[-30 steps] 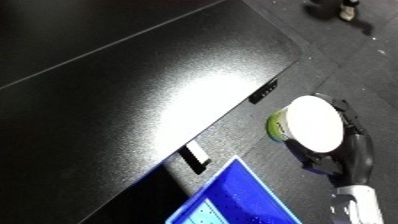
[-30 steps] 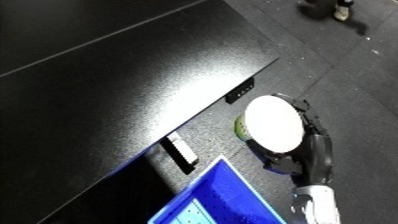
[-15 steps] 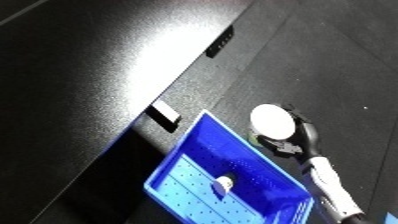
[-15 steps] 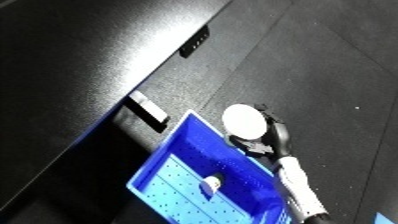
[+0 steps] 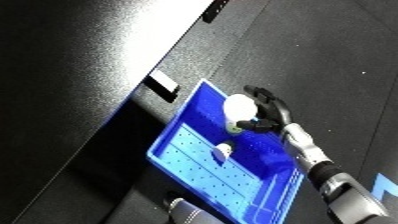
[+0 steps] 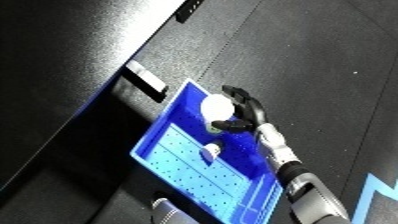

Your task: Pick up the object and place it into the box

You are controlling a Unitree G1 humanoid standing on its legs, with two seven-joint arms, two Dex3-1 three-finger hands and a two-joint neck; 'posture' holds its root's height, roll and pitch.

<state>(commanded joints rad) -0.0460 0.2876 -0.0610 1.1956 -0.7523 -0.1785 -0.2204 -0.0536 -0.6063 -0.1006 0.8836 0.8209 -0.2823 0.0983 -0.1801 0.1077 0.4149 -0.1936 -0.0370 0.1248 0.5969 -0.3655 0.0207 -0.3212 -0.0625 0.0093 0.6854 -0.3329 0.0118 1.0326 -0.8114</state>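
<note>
A blue bin (image 5: 200, 170) with a dotted floor sits beside the black table's edge. My right hand (image 5: 269, 115) hangs over the bin's far end, its fingers and thumb curled round a round white object (image 5: 239, 107) with a green rim. A small white item (image 5: 223, 149) lies on the bin's floor just below the held object. My right forearm (image 5: 313, 160) runs in from the lower right. A bit of a silver arm (image 5: 182, 207) shows at the bottom edge; my left hand is out of sight.
A large black table (image 5: 80, 65) fills the left half of the view. Its white-topped black foot sticks out from under its edge close to the bin. Dark floor (image 5: 329, 60) spreads to the right.
The camera has swung, so the whole view shifted. My right hand has carried the white object from beside the bin's far corner to above the bin's inside.
</note>
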